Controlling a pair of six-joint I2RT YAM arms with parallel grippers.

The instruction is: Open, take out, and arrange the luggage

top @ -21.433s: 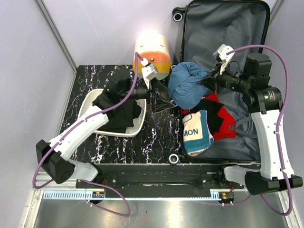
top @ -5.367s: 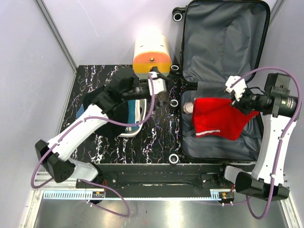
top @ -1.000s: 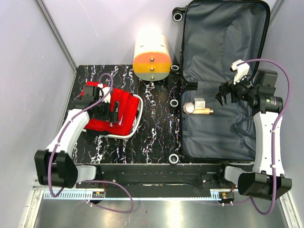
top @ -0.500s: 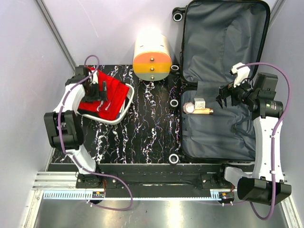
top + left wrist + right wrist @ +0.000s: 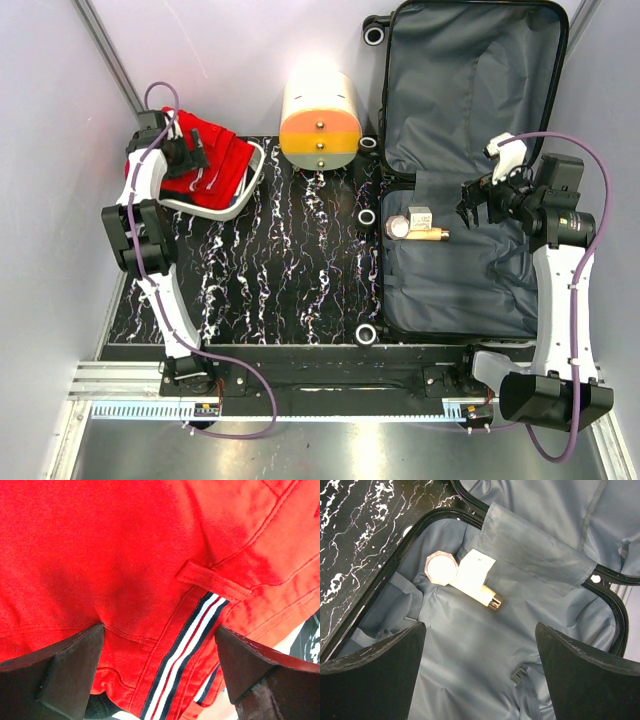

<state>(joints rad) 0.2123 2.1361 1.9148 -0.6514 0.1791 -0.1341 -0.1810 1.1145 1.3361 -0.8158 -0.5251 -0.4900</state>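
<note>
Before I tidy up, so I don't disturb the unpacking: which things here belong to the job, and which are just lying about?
Job: open luggage, jar and bottle inside it, red garment, white tray holding it.
Lying about: cream-and-orange cylindrical box, apparently unused.

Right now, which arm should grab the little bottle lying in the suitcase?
Right. The right gripper, open, hangs over the luggage near the small bottle; the left gripper is far off, over red clothes in the tray.
</note>
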